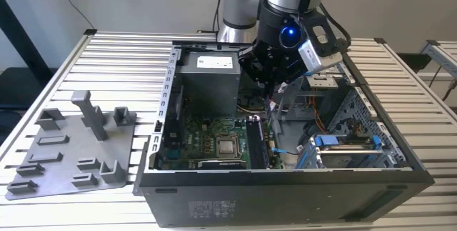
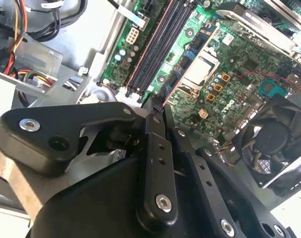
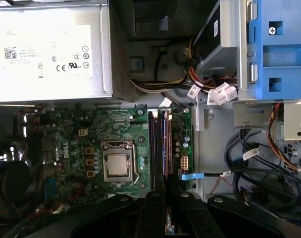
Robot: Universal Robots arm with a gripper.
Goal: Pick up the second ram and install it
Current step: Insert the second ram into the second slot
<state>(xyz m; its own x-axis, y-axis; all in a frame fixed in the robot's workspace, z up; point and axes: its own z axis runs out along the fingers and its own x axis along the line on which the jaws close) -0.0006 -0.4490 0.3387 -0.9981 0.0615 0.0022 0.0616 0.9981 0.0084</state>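
My gripper hangs inside the open computer case, above the green motherboard. Its black fingers stand close together, shut on a thin dark stick seen edge-on, the second ram. In the exterior view the ram points down from the fingertips. The long dark memory slots lie just below the gripper, in line with the stick; the second wrist view shows these slots beyond the fingertips of the gripper. Stick and slots are apart.
A grey power supply fills the case's back corner, close to the arm. The processor socket sits beside the slots, a fan further off. Blue drive bay and loose cables crowd the other side. A grey holder plate lies outside the case.
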